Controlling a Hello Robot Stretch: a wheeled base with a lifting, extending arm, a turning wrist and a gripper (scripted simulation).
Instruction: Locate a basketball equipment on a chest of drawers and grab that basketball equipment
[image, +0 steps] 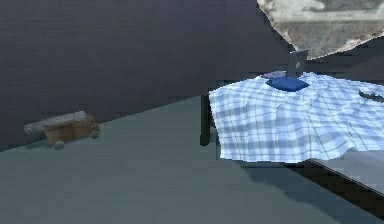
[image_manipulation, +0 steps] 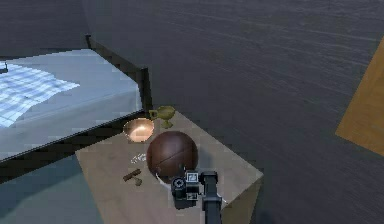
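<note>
One smooth brown basketball (image_manipulation: 172, 152), round every way, sits around the middle of the pale wooden chest of drawers' (image_manipulation: 225, 165) top; whether the gripper (image_manipulation: 181, 188) holds it cannot be told.

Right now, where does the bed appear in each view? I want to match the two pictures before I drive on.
Forward view: the bed takes up the right half, from mid-height down to the bottom right corner.
Arm side view: the bed lies in the upper left and runs off the left edge.
Shared landmark: the blue checked blanket spread over the bed, seen again at the arm side view's left edge.
</note>
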